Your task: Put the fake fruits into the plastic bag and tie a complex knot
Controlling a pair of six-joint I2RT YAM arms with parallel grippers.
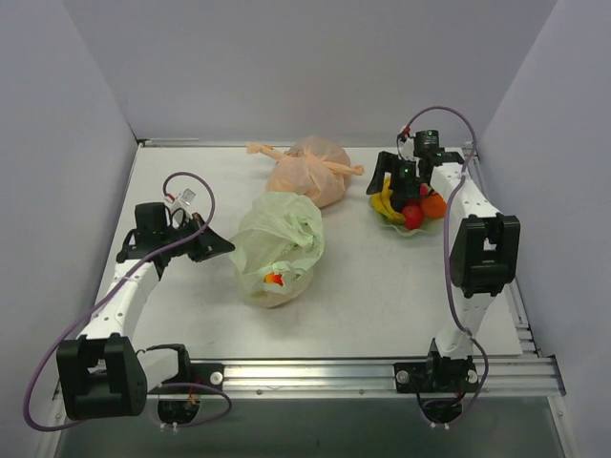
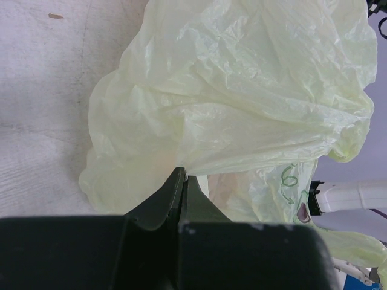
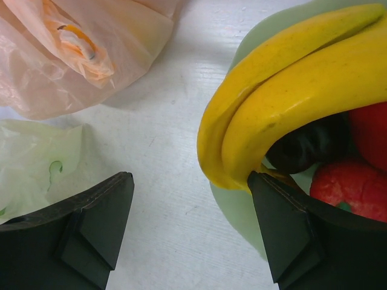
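The pale green plastic bag (image 1: 277,243) lies crumpled mid-table, with a small red-orange fruit (image 1: 274,279) showing through its near end. My left gripper (image 1: 224,246) is at the bag's left side; in the left wrist view its jaws (image 2: 183,172) are shut on a fold of the bag's film (image 2: 242,90). The other fake fruits sit in a green dish (image 1: 399,229) at the back right: yellow bananas (image 1: 385,205), a red one (image 1: 412,217), an orange one (image 1: 434,204). My right gripper (image 1: 396,186) hovers over the dish, open (image 3: 190,176), its right finger beside the bananas' (image 3: 290,90) end. Nothing is between the fingers.
A peach-orange knotted bag (image 1: 310,170) lies at the back, behind the green bag, also seen at top left of the right wrist view (image 3: 72,54). A dark object (image 3: 305,145) lies under the bananas beside red fruit (image 3: 347,187). Walls enclose the table on three sides.
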